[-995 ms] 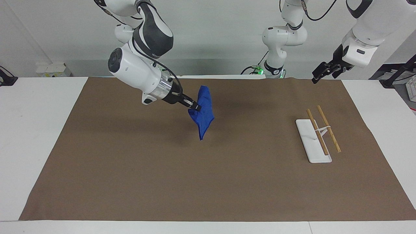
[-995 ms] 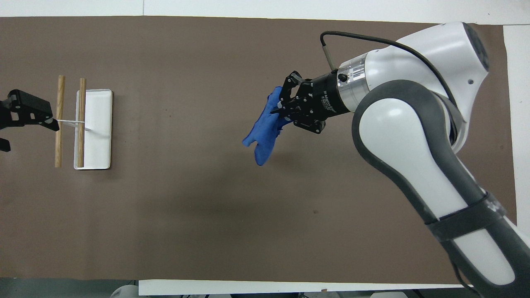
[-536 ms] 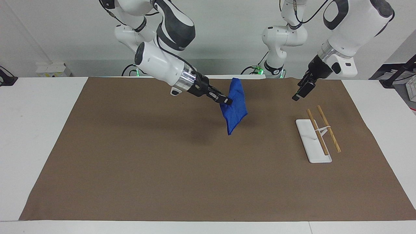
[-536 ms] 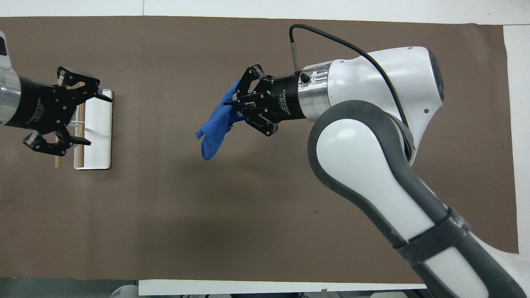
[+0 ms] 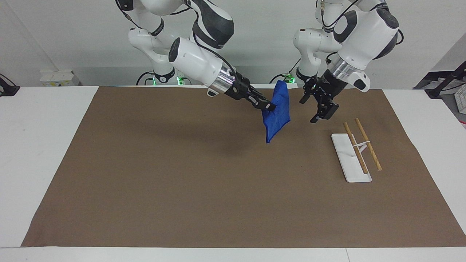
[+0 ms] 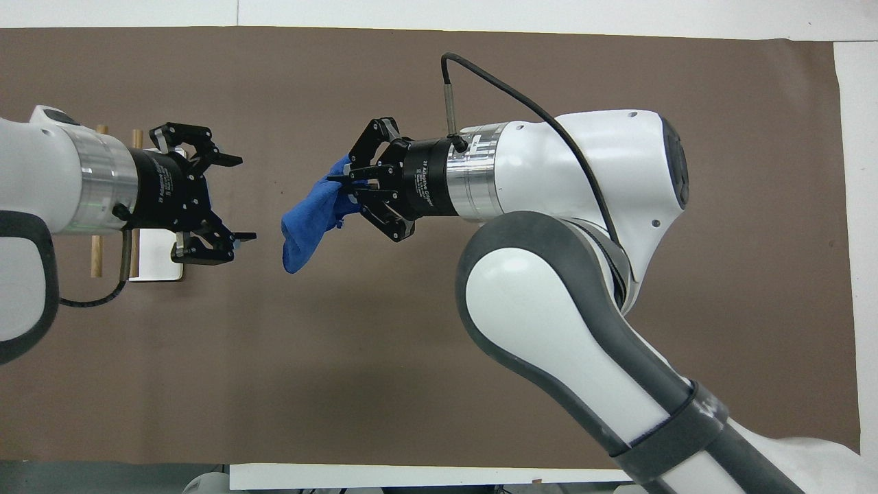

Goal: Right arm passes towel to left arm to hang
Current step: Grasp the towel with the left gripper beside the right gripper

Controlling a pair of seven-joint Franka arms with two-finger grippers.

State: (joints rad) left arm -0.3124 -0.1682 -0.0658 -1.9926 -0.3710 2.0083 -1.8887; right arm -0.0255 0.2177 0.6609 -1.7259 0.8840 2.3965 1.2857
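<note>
Gripping one bunched edge of the blue towel (image 5: pixel 276 112), the right gripper (image 5: pixel 270 107) holds it up over the brown mat (image 5: pixel 182 182), cloth hanging free. Just beside it, the left gripper (image 5: pixel 317 107) hovers with fingers spread wide, facing the towel. Nearer the left arm's end stands the wooden rack (image 5: pixel 358 147). For a clean handover, close on a thick fold clear of the right fingers before they let go.

We saw a brown mat (image 5: pixel 182 174) covering most of the white table (image 5: pixel 43 145). Small white boxes (image 5: pixel 58 77) sat at the table edge nearest the robots, toward the right arm's end, and a dark stand (image 5: pixel 449 82) stood off the table's left arm's end.
</note>
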